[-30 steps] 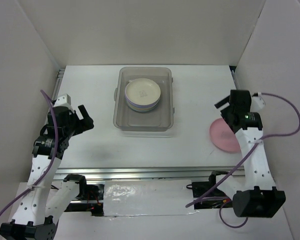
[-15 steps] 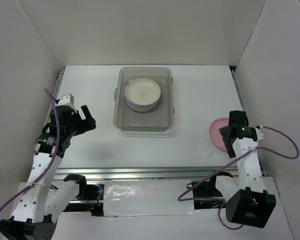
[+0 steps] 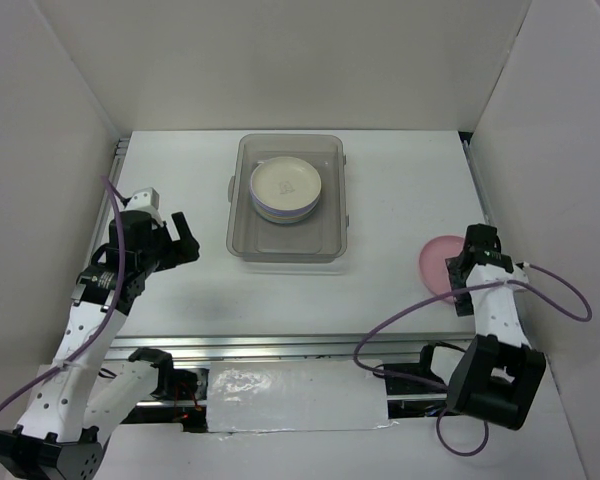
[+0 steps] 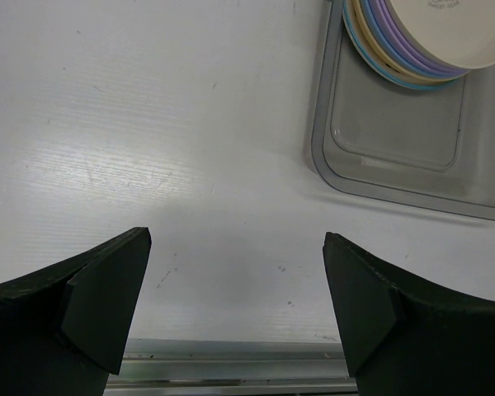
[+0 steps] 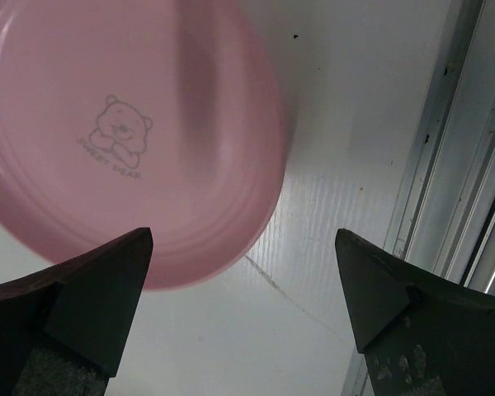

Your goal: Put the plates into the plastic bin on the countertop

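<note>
Top view: plastic bin [image 3: 242, 205] at upper centre of countertop [image 3: 400, 180], holding stack of plates [image 3: 286, 188], cream one on top. Left-wrist view shows lavender, yellow-orange and blue rims beneath it.

Pink plate [image 5: 132, 124] lies flat on countertop at right of top view, outside bin, well apart from it.

Right gripper [image 5: 243, 239] low over pink plate's edge, fingers spread wide; contact cannot be told. Metal rail [image 5: 454, 165] at right of that view.

Left gripper [image 4: 235, 241] at left, fingers apart, holding nothing, over bare countertop near bin's corner.
</note>
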